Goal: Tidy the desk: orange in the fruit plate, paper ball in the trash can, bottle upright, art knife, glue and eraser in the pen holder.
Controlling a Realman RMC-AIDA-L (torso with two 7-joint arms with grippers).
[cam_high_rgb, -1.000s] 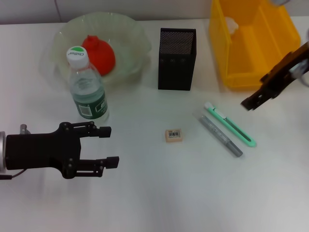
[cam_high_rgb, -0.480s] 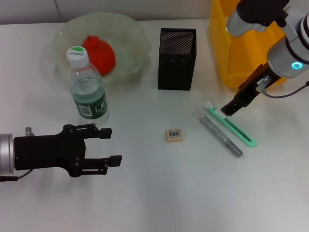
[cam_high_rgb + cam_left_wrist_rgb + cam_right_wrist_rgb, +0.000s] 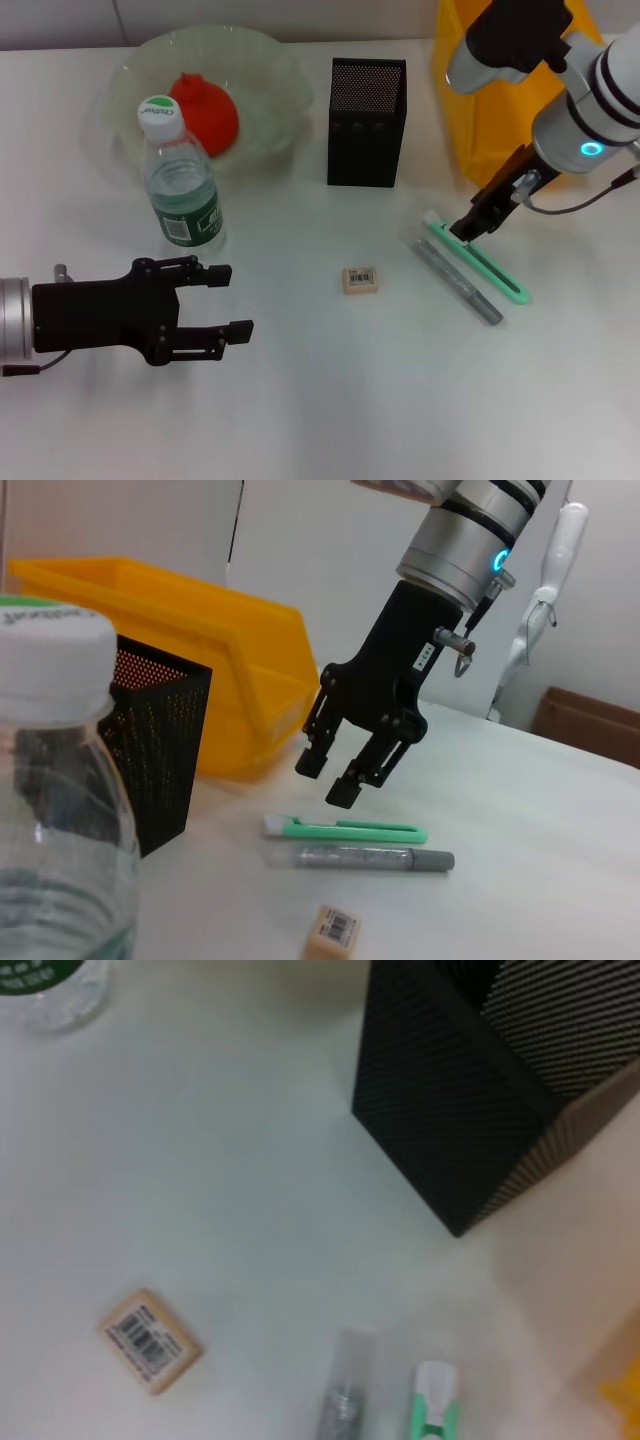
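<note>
My right gripper point(image 3: 468, 230) is open and hovers just above the white-capped end of the green art knife point(image 3: 480, 262); the left wrist view shows its fingers point(image 3: 342, 792) apart above the knife point(image 3: 345, 830). The grey glue stick point(image 3: 458, 280) lies beside the knife. The eraser point(image 3: 359, 280) lies left of them. The black mesh pen holder point(image 3: 365, 120) stands behind. The orange point(image 3: 205, 110) sits in the fruit plate point(image 3: 290, 80). The bottle point(image 3: 180, 180) stands upright. My left gripper point(image 3: 228, 300) is open and empty at the front left. The paper ball is hidden.
A yellow bin point(image 3: 520, 90) stands at the back right, partly behind my right arm. The right wrist view shows the pen holder point(image 3: 470, 1090), eraser point(image 3: 150, 1340), glue point(image 3: 345, 1400) and knife tip point(image 3: 432, 1405) below it.
My right gripper has swung from beside the yellow bin leftward and down to the near end of the art knife. My left gripper has shifted slightly right and stays open.
</note>
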